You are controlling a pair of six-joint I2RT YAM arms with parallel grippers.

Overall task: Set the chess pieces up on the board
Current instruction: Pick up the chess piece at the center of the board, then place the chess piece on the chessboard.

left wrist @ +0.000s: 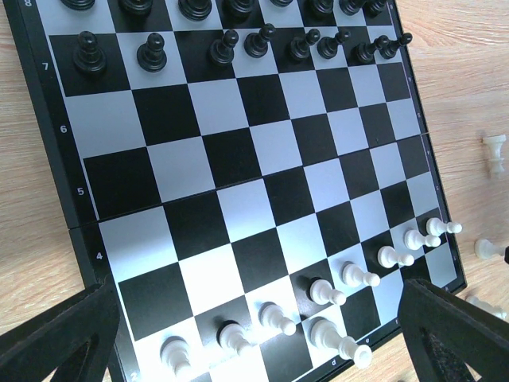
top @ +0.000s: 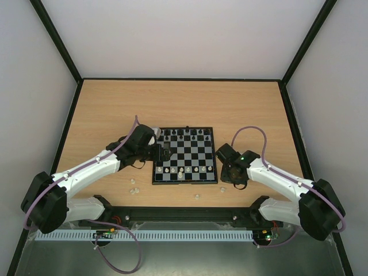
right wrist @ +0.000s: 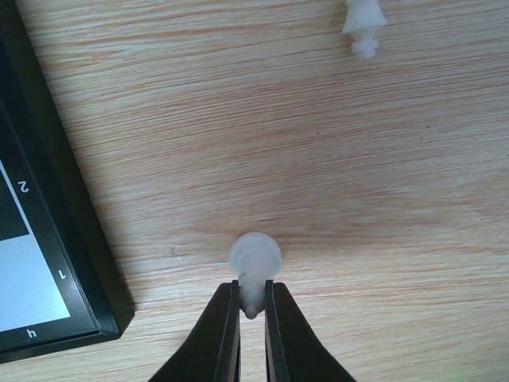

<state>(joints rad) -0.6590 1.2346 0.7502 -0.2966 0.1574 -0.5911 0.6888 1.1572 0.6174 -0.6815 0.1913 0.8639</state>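
The board [top: 190,153] lies mid-table. Black chess pieces [top: 183,134] fill its far rows, and white pawns [top: 190,170] stand along its near side. My left gripper [top: 165,152] hovers over the board's left part. In the left wrist view it is open wide [left wrist: 254,350], with its fingers [left wrist: 56,342] either side of the white pawns [left wrist: 318,290] and nothing between them. My right gripper [top: 233,172] is just right of the board and is shut [right wrist: 252,306] on a white piece [right wrist: 254,256] at the wooden table. I cannot tell whether the piece touches the table.
Loose white pieces lie on the table near the front: three at the left [top: 134,187], one [top: 197,196] in the middle, one [top: 223,188] by the right gripper. Another white piece [right wrist: 363,24] lies beyond the right gripper. The board's corner [right wrist: 48,239] is to its left.
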